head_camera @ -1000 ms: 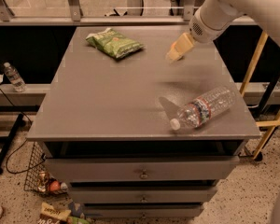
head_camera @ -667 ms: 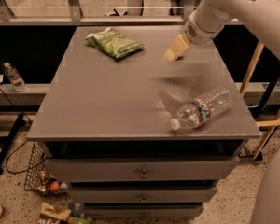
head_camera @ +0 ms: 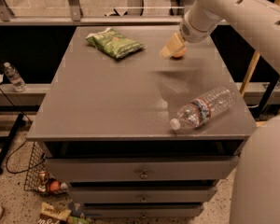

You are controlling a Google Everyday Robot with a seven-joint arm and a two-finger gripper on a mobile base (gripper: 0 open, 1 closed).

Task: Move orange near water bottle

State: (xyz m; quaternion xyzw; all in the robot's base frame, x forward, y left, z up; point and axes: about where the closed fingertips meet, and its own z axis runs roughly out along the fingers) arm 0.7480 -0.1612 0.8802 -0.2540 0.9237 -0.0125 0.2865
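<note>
Gripper (head_camera: 170, 50) low over the table's (head_camera: 107, 101) far right, right against the one orange (head_camera: 180, 55); open, not gripping it. The one water bottle (head_camera: 205, 108) lies on its side, well apart, front right. One green bag (head_camera: 114, 42) far left. Floor-level wire basket (head_camera: 34, 171) holds clutter.

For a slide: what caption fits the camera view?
The gripper at the orange, far side of the cabinet top; water bottle lying sideways near the front.
</note>
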